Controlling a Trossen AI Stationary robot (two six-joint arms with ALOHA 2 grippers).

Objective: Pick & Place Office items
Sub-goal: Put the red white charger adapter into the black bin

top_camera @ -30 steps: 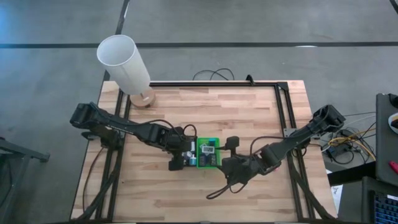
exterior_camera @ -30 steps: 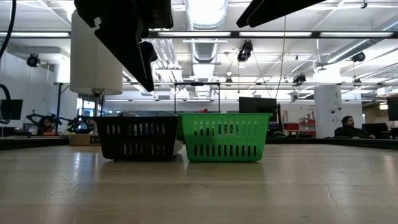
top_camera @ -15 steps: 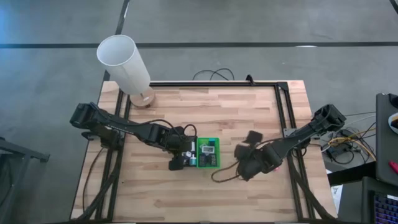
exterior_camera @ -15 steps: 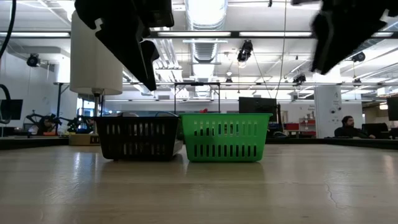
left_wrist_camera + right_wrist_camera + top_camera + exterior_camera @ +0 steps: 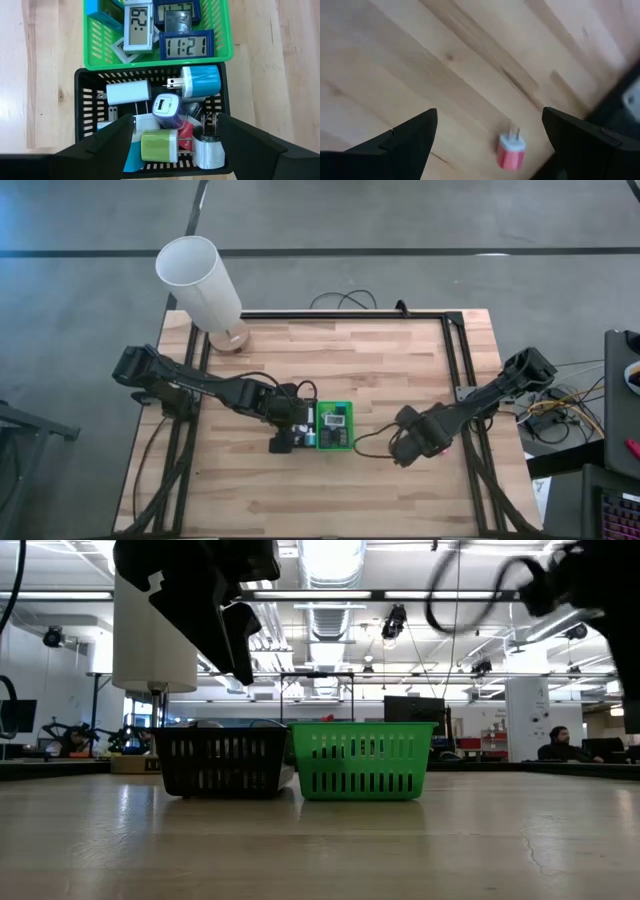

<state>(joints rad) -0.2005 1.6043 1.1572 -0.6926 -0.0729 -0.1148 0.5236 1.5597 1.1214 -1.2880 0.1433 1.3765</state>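
The right pincer (image 5: 400, 448) is swinging away from the green tray (image 5: 347, 406) toward three o'clock, now well clear of it over bare surface (image 5: 400, 370).

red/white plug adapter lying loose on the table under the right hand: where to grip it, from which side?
Probably grip the red plug adapter across its blocky red body, coming straight down from above with the open right hand. It lies flat on the bare wooden table with nothing around it; keep the fingers off the white end, where the thin prongs stick out.
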